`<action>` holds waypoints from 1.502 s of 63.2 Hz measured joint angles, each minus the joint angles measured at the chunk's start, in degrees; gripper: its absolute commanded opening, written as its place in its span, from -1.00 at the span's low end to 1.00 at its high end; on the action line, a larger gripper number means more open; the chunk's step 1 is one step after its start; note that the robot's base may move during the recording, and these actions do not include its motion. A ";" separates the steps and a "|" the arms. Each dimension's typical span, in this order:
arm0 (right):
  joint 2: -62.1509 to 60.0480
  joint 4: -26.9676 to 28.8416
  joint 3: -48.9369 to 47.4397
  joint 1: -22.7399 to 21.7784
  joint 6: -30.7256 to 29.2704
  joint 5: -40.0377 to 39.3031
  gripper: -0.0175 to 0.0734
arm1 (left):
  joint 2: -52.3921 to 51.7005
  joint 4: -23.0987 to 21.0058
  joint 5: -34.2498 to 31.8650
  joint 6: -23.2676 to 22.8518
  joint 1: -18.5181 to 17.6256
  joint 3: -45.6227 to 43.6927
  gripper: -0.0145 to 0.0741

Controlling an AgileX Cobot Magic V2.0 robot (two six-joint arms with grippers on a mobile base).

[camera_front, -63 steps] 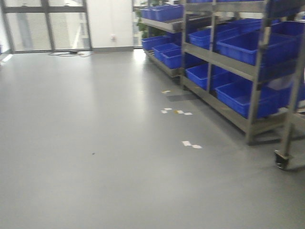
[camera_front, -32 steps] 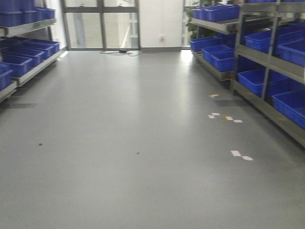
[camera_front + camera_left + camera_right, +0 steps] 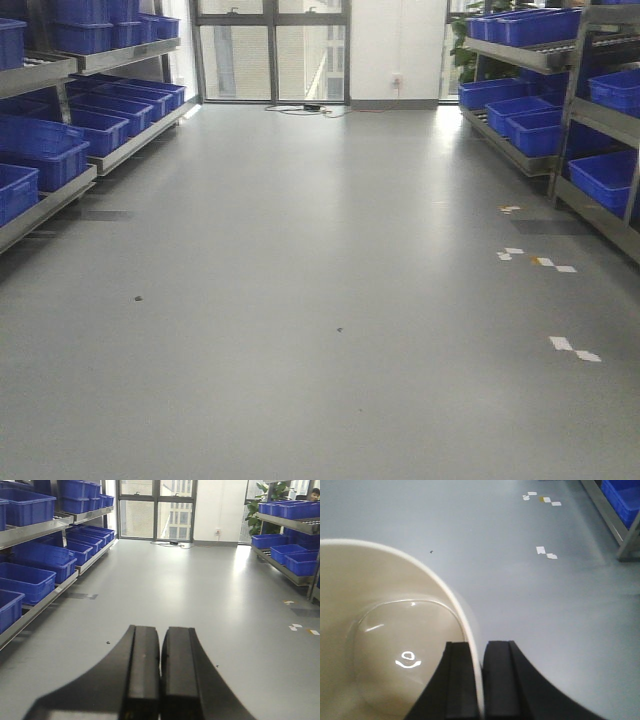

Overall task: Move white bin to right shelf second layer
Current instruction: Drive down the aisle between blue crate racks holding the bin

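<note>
Cream-white bin (image 3: pixel 385 630) hangs from the right gripper (image 3: pixel 479 680), jaws clamped on its rim; left gripper (image 3: pixel 160 670) jaws together, empty. Keep it level while turning toward the right shelf (image 3: pixel 600 220).

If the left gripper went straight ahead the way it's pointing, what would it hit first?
Nothing near: the left gripper points over bare floor; first would likely be that floor or the far window, depth unclear.

The left gripper (image 3: pixel 161 640) pointed forward and roughly level, its two black fingers (image 3: pixel 144 670) pressed flat together with nothing between them. The right gripper (image 3: pixel 481 655) angled downward, fingers clamped on the rim of the white bin (image 3: pixel 385 620), apparently one inside and one outside.
</note>
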 measured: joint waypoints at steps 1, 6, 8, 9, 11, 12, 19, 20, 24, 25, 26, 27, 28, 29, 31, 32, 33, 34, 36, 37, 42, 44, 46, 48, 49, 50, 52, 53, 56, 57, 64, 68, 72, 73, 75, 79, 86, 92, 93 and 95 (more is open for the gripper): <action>0.00 0.00 0.00 0.00 0.00 0.00 -0.49 | 0.00 0.00 0.00 0.00 0.00 0.00 -0.48; 0.00 0.00 0.00 0.00 0.00 0.00 -0.49 | 0.00 0.00 0.00 0.00 0.00 0.00 -0.48; 0.00 0.00 0.00 0.00 0.00 0.00 -0.49 | 0.00 0.00 0.00 0.00 0.00 0.00 -0.48; 0.00 0.00 0.00 0.00 0.00 0.00 -0.49 | 0.00 0.00 0.00 0.00 0.00 0.00 -0.48; 0.00 0.00 0.00 0.00 0.00 0.00 -0.49 | 0.00 0.00 0.00 0.00 0.00 0.00 -0.48; 0.00 0.00 0.00 0.00 0.00 0.00 -0.49 | 0.00 0.00 0.00 0.00 0.00 0.00 -0.48; 0.00 0.00 0.00 0.00 0.00 0.00 -0.49 | 0.00 0.00 0.00 0.00 0.00 0.00 -0.48; 0.00 0.00 0.00 0.00 0.00 0.00 -0.49 | 0.00 0.00 0.00 0.00 0.00 0.00 -0.48; 0.00 0.00 0.00 0.00 0.00 0.00 -0.49 | 0.00 0.00 0.00 0.00 0.00 0.00 -0.48; 0.00 0.00 0.00 0.00 0.00 0.00 -0.49 | 0.00 0.00 0.00 0.00 0.00 0.00 -0.48; 0.00 0.00 0.00 0.00 0.00 0.00 -0.49 | 0.00 0.00 0.00 0.00 0.00 0.00 -0.48; 0.00 0.00 0.00 0.00 0.00 0.00 -0.49 | 0.00 0.00 0.00 0.00 0.00 0.00 -0.48; 0.00 0.00 0.00 0.00 0.00 0.00 -0.49 | 0.00 0.00 0.00 0.00 0.00 0.00 -0.48; 0.00 0.00 0.00 0.00 0.00 0.00 -0.49 | 0.00 0.00 0.00 0.00 0.00 0.00 -0.48; 0.00 0.00 0.00 0.00 0.00 0.00 -0.49 | 0.00 0.00 0.00 0.00 0.00 0.00 -0.48; 0.00 0.00 0.00 0.00 0.00 0.00 -0.49 | 0.00 0.00 0.00 0.00 0.00 0.00 -0.48; 0.00 0.00 0.00 0.00 0.00 0.00 -0.49 | 0.00 0.00 0.00 0.00 0.00 0.00 -0.48; 0.00 0.00 0.00 0.00 0.00 0.00 -0.49 | 0.00 0.00 0.00 0.00 0.00 0.00 -0.48; 0.00 0.00 0.00 0.00 0.00 0.00 -0.49 | 0.00 0.00 0.00 0.00 0.00 0.00 -0.48; 0.00 0.00 0.00 0.00 0.00 0.00 -0.49 | 0.00 0.00 0.00 0.00 0.00 0.00 -0.48; 0.00 0.00 0.00 0.00 0.00 0.00 -0.49 | 0.00 0.00 0.00 0.00 0.00 0.00 -0.48; 0.00 0.00 0.00 0.00 0.00 0.00 -0.49 | 0.00 0.00 0.00 0.00 0.00 0.00 -0.48; 0.00 0.00 0.00 0.00 0.00 0.00 -0.49 | 0.00 0.00 0.00 0.00 0.00 0.00 -0.48; 0.00 0.00 0.00 0.00 0.00 0.00 -0.49 | 0.00 0.00 0.00 0.00 0.00 0.00 -0.48; 0.00 0.00 0.00 0.00 0.00 0.00 -0.49 | 0.00 0.00 0.00 0.00 0.00 0.00 -0.48; 0.00 0.00 0.00 0.00 0.00 0.00 -0.49 | 0.00 0.00 0.00 0.00 0.00 0.00 -0.48; 0.00 0.00 0.00 0.00 0.00 0.00 -0.49 | 0.00 0.00 0.00 0.00 0.00 0.00 -0.48; 0.00 0.00 0.00 0.00 0.00 0.00 -0.49 | 0.00 0.00 0.00 0.00 0.00 0.00 -0.48; 0.00 0.00 0.00 0.00 0.00 0.00 -0.49 | 0.00 0.00 0.00 0.00 0.00 0.00 -0.48; 0.00 0.00 0.00 0.00 0.00 0.00 -0.49 | 0.00 0.00 0.00 0.00 0.00 0.00 -0.48; 0.00 0.00 0.00 0.00 0.00 0.00 -0.49 | 0.00 0.00 0.00 0.00 0.00 0.00 -0.48; 0.00 0.00 0.00 0.00 0.00 0.00 -0.49 | 0.00 0.00 0.00 0.00 0.00 0.00 -0.48; 0.00 0.00 0.00 0.00 0.00 0.00 -0.49 | 0.00 0.00 0.00 0.00 0.00 0.00 -0.48; 0.00 0.00 0.00 0.00 0.00 0.00 -0.49 | 0.00 0.00 0.00 0.00 0.00 0.00 -0.48; 0.00 0.00 0.00 0.00 0.00 0.00 -0.49 | 0.00 0.00 0.00 0.00 0.00 0.00 -0.48; 0.00 0.00 0.00 0.00 0.00 0.00 -0.49 | 0.00 0.00 0.00 0.00 0.00 0.00 -0.48; 0.00 0.00 0.00 0.00 0.00 0.00 -0.49 | 0.00 0.00 0.00 0.00 0.00 0.00 -0.48; 0.00 0.00 0.00 0.00 0.00 0.00 -0.49 | 0.00 0.00 0.00 0.00 0.00 0.00 -0.48; 0.00 0.00 0.00 0.00 0.00 0.00 -0.49 | 0.00 0.00 0.00 0.00 0.00 0.00 -0.48; 0.00 0.00 0.00 0.00 0.00 0.00 -0.49 | 0.00 0.00 0.00 0.00 0.00 0.00 -0.48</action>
